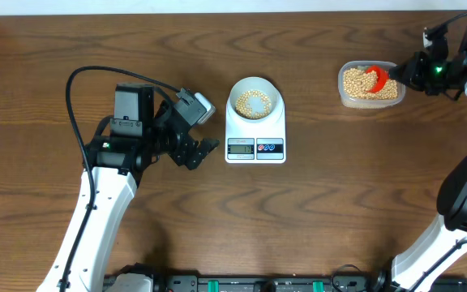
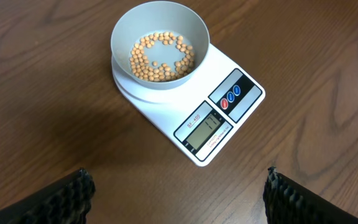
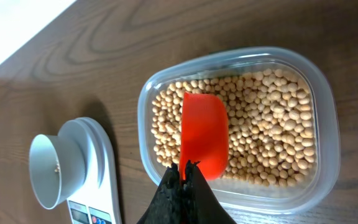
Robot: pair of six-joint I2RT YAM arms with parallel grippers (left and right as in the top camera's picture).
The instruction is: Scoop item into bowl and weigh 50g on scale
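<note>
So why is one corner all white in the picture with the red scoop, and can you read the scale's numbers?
Right wrist view: the top-left corner past the table edge is washed-out white, while the scoop and beans look sharp. Left wrist view: the scale is in focus, but its display digits are too faint to read. Overhead view: the display is too small to read.

In the frame's centre, the flat white rectangular digital scale lies on the brown wooden table. The small round pale grey bowl stands on the scale's upper part, with small round tan beans inside. At upper right, a clear plastic tub holds more beans, and a red plastic scoop sits inside it, over them.
</note>
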